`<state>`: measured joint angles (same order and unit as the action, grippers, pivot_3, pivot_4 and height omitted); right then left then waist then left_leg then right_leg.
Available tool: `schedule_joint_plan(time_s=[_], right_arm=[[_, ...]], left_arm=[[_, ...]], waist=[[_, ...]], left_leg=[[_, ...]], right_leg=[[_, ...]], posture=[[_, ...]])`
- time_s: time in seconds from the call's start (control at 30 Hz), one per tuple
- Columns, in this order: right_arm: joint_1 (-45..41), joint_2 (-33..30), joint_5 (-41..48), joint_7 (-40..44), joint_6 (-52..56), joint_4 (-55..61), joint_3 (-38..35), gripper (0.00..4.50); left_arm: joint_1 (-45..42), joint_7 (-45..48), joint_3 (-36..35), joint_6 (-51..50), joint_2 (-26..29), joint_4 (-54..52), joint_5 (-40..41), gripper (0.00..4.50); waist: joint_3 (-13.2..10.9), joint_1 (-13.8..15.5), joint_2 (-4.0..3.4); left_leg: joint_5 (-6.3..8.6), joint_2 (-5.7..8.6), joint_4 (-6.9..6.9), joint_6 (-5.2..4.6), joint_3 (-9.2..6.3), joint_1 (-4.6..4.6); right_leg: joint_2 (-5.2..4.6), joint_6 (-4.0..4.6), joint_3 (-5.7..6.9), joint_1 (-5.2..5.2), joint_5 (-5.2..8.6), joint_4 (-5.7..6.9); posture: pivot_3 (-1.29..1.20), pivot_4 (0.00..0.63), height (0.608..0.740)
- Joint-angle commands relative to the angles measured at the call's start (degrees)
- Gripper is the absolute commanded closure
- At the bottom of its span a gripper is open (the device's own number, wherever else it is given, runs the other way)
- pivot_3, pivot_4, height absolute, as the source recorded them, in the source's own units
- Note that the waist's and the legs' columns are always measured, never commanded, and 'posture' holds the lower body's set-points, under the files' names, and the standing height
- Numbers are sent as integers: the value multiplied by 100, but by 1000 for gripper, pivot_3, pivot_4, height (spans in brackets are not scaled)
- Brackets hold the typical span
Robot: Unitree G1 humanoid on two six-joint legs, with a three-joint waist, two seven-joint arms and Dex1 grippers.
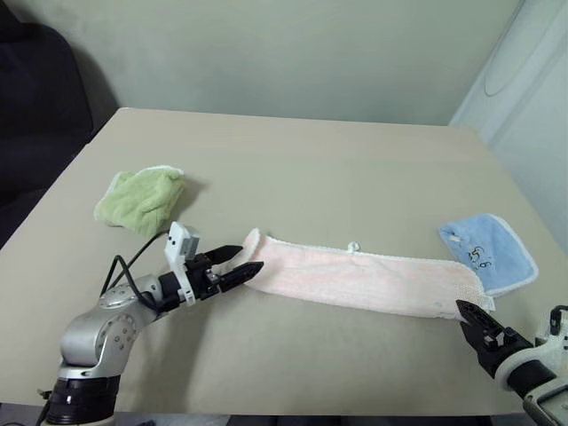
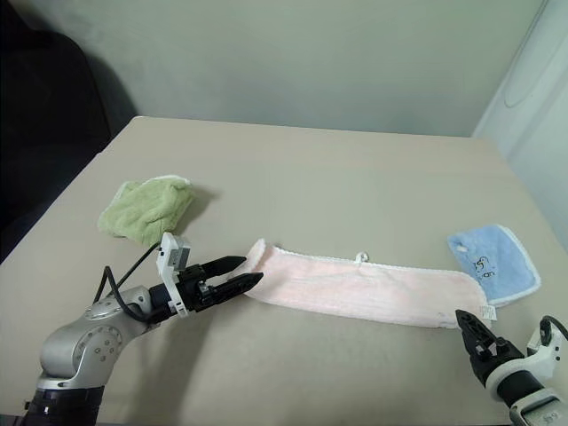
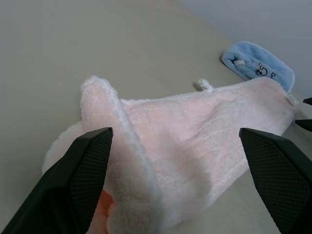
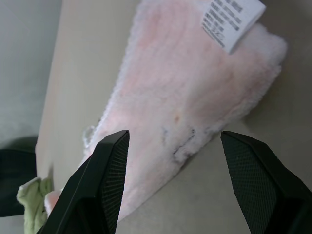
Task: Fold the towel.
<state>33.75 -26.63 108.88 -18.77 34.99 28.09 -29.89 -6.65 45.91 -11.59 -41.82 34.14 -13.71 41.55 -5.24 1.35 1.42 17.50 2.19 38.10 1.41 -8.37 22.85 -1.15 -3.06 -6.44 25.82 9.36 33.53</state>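
Observation:
The towel (image 1: 364, 280) is a pale pink strip with white trim, lying flat across the table's near half, its small loop tag (image 1: 353, 248) on the far edge. My left gripper (image 1: 248, 261) is at the towel's left end with its fingers spread wide. In the left wrist view the towel's raised end fold (image 3: 122, 146) stands between the fingers (image 3: 83, 165), which are not closed on it. My right gripper (image 1: 466, 312) is open just short of the towel's right end. In the right wrist view that end, with its white label (image 4: 233, 19), lies ahead of the fingers (image 4: 109, 165).
A crumpled light green cloth (image 1: 140, 200) lies at the table's left, beyond my left arm. A light blue cloth (image 1: 488, 251) lies at the right, touching the towel's right end. The tan table (image 1: 302, 169) stretches far ahead of both grippers.

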Motion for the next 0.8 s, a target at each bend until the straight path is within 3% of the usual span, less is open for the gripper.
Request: schedule_joint_plan(time_s=[0.03, 0.33, 0.8], right_arm=[[50, 44, 23, -48, -67, 41, 21, 1334], [-31, 65, -77, 85, -48, -213, 112, 1334], [-1154, 184, -580, 122, -27, -1100, 287, 1334]], left_arm=[[-70, -10, -116, 5, 52, -136, 97, 0], [-56, -37, -93, 29, 21, -147, 88, 0], [-111, -55, -99, 66, 16, -107, 64, 0]], waist=[[1, 0, 0], [1, -5, 2], [7, -77, 39]], left_leg=[[0, 0, 0, 0, 0, -1], [2, 0, 0, 3, 0, -10], [1, 1, 13, 5, 5, -17]], right_leg=[[0, 0, 0, 0, 0, 5], [0, -2, -1, 2, 2, 21], [0, 1, -3, 1, 0, 20]], posture=[[0, 150, 740], [0, 150, 740], [0, 150, 740]])
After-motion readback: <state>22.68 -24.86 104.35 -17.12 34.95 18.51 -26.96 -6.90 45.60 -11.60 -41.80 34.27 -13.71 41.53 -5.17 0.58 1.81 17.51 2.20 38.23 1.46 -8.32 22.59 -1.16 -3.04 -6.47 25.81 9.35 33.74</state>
